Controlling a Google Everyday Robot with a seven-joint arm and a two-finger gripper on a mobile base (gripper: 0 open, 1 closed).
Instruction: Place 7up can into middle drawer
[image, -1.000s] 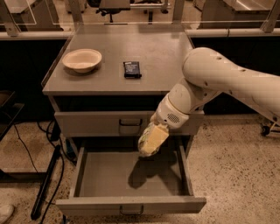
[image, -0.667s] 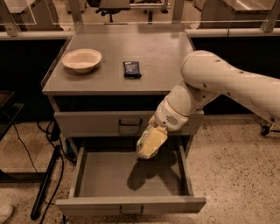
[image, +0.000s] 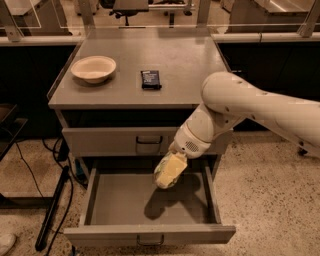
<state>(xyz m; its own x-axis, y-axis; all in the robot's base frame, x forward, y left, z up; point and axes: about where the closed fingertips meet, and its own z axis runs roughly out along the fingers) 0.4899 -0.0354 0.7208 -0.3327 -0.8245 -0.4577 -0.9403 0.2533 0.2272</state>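
Camera view, looking down on the cabinet from the front. At the end of the white arm (image: 260, 107), the gripper (image: 171, 164), hanging over the pulled-out middle drawer (image: 110, 235), a little right of centre and toward the back. Jaws closed on the 7up can (image: 167, 175), though largely hidden behind wrist and can; judged so from the can staying up in the air with nothing else beneath it. Can directly below the wrist, long axis tilted, running from upper right at the jaws down to lower left, lower end aimed at the drawer floor. Well clear of that floor, with a dark shadow (image: 160, 205) cast under it; apart from both side walls, nearer the right one. Above, the upper drawer (image: 100, 142) shut. On the counter (image: 190, 70), a pale bowl (image: 93, 68) at left and a black packet (image: 150, 79) near it, both far from the work.

Probably the lowering step: can already inside the drawer's outline, so only a short drop downward before letting go. Worth watching: a tilted can rolling once released.
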